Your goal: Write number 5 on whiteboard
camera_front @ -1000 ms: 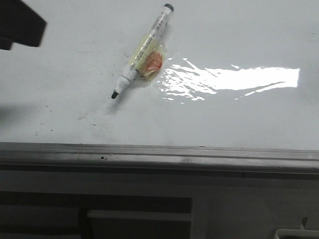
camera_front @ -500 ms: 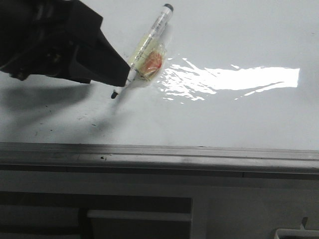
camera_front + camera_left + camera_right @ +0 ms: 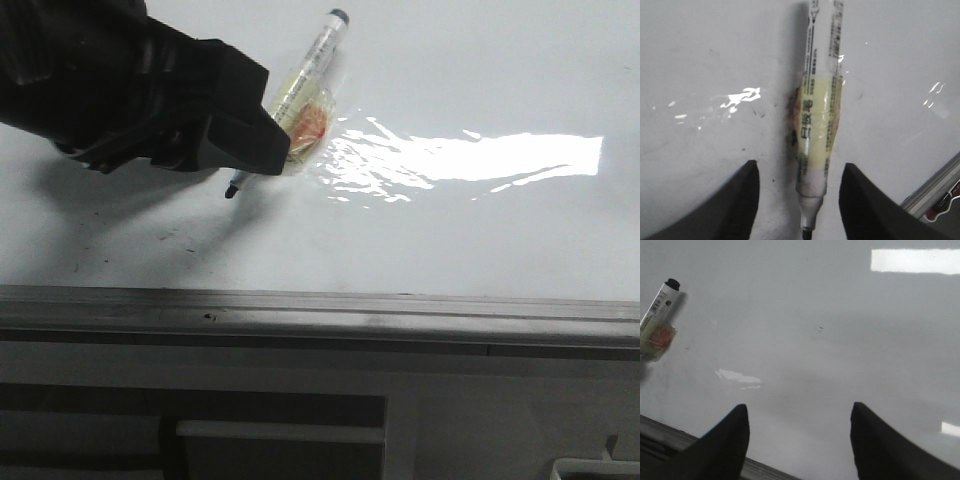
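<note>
My left tool [image 3: 800, 187] stands with its fingers apart, the taped marker [image 3: 818, 117] lying between them on the whiteboard [image 3: 480, 230], untouched by either finger. From the front, the tool's black body hides the marker's lower barrel; its tip and upper part show. My right tool [image 3: 797, 440] is also spread, over bare board, the marker well off to one side. No number 5 is drawn.

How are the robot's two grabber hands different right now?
The left gripper is open around the marker on the whiteboard; the right gripper is open over bare board. The left one shows in the front view; the right one doesn't. Both are black, holding nothing.
</note>
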Controlling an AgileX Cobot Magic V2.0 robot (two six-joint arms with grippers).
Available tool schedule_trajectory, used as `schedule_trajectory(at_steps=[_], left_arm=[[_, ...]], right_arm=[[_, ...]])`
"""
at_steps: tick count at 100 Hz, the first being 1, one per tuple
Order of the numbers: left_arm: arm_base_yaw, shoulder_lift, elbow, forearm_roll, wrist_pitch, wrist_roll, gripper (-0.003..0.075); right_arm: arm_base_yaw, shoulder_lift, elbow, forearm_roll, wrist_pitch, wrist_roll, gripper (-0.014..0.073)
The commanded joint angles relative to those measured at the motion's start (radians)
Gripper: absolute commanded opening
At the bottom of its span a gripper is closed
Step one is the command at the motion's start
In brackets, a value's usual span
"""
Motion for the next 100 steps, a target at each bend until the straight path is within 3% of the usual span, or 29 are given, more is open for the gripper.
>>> schedule_trajectory(at_steps=[1,14,29,41,69,87,100], left_arm=[[0.003,0.006,-0.029,-0.009,-0.083,0.003,0.0227],[0.003,0.008,-0.029,-0.009,-0.084,0.003,-0.0022],[0.003,-0.004,-0.029,0.008,-0.050,0.003,-0.0020],[0.003,-0.044,-0.029,0.084,0.070,0.003,-0.0020],[-0.032,-0.200,-0.029,0.291,0.256,0.063,-0.0020],[-0.127,-0.303,-0.029,0.306,0.297,0.244,-0.0020],[-0.196,-0.333,-0.029,0.308,0.277,0.275,-0.0020]], right_arm=[[0.002,0.019,-0.037,-0.018,-0.080,-0.009,0.0398],[0.002,0.019,-0.037,-0.018,-0.082,-0.009,0.0398],[0.003,0.019,-0.038,0.025,-0.080,-0.009,0.0398],[0.052,0.020,-0.054,0.035,-0.074,-0.036,0.0398],[0.317,0.103,-0.094,0.088,-0.076,-0.097,0.0398],[0.485,0.189,-0.136,0.085,-0.152,-0.097,0.0398],[0.600,0.274,-0.162,0.069,-0.223,-0.097,0.0398]])
